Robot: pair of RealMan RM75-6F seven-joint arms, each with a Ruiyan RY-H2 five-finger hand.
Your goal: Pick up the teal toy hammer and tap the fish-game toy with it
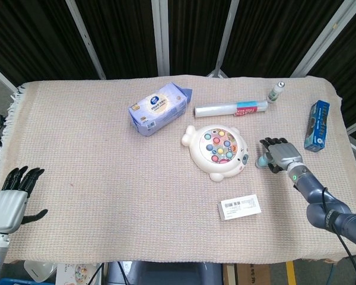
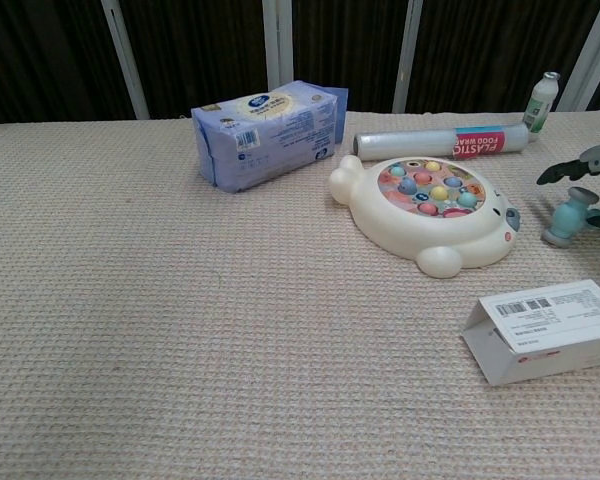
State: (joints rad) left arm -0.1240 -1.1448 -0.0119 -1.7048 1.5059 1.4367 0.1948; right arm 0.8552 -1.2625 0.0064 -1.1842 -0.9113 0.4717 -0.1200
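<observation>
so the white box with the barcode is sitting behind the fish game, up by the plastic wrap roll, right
No. The white box lies in front of the fish game, toward the near edge of the table. The plastic wrap roll is the thing behind the game. The head view shows it plainly.

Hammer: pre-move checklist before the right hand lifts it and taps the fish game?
1. Right hand at the hammer: ok. It sits over the handle, with the teal head sticking out toward the fish game.
2. Grip closed: not ok. In the chest view the fingers are spread above the hammer, not wrapped around it.
3. Hammer off the table: not ok. Its head looks to be resting on the cloth.
4. Path to the fish game: ok. Nothing lies between the hammer head and the toy.
5. White box: ok. It lies nearer the front edge, outside the swing.
6. Left hand: ok. It is open at the far front corner.
</observation>
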